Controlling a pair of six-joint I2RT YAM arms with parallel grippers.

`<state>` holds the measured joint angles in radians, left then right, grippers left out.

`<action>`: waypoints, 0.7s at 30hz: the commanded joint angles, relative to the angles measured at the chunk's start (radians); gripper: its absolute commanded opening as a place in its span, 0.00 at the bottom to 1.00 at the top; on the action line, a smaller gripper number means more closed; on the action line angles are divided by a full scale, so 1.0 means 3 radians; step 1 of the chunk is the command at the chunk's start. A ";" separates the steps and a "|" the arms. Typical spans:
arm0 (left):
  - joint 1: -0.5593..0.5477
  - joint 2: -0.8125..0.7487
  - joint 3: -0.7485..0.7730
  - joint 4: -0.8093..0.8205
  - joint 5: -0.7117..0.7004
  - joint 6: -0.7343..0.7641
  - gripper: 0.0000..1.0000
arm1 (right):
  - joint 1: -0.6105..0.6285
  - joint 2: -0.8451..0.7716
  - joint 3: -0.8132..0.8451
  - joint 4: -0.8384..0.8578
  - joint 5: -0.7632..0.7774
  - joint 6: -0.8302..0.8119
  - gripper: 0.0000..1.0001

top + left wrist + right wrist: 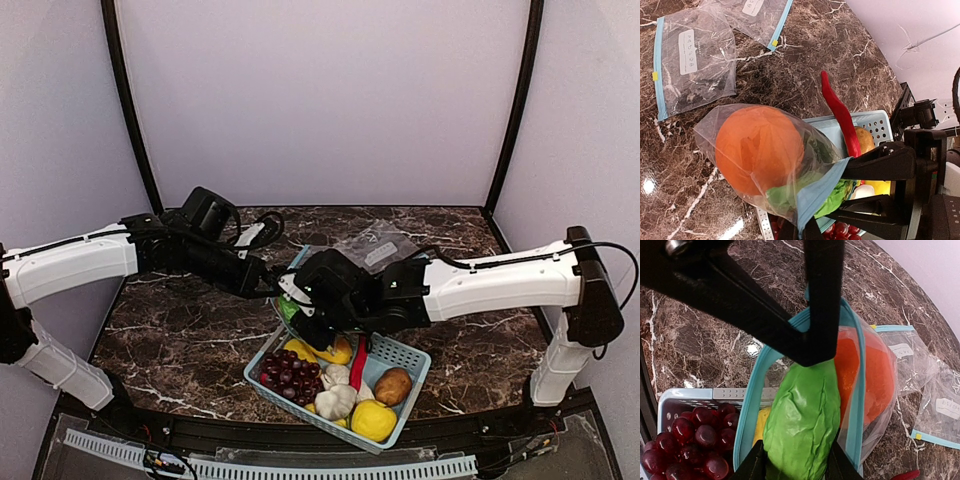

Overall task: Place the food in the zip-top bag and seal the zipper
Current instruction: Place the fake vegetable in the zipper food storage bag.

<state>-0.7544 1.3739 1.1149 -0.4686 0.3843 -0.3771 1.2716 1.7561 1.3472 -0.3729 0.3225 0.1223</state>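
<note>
Left end effector (802, 230): closed, pinching the zipper (816, 190) edge of the zip-top bag (710, 132).
Right end effector (795, 467): fingers part-way apart and clamped on the light green cabbage (800, 420), one finger on each side of it.
Zip-top bag: extends directly ahead of the left end effector, with its mouth turned toward the right end effector and standing open.
Orange (757, 150): inside the bag, at its closed end, beyond the tip of the cabbage as seen from the right end effector.
Cabbage: forward end past the blue zipper strip and inside the bag mouth; rear end between the right fingers.
Basket (410, 355): light blue, below and just behind the right end effector; purple grapes (695, 435) lie in it and a red chili (840, 115) stands up out of it.
Spare bags (690, 60): two, flat on the table (840, 50), well beyond the left end effector and apart from the held bag.
</note>
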 commanded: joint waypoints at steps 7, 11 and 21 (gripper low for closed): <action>0.0054 -0.0159 0.0077 -0.0020 -0.0075 0.0021 0.01 | -0.0163 0.0071 0.0068 -0.0739 0.0229 0.0400 0.40; 0.0097 -0.0127 0.0068 -0.0018 -0.0078 0.0010 0.01 | -0.0156 -0.0121 0.0002 -0.0632 -0.0058 0.0374 0.51; 0.0135 -0.0081 0.0093 0.0021 -0.0070 -0.0019 0.01 | -0.0143 -0.0942 -0.0450 -0.0183 -0.0701 0.0435 0.74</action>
<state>-0.7235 1.3727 1.1160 -0.4660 0.3756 -0.3782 1.2343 1.5627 1.2736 -0.4763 0.1959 0.2291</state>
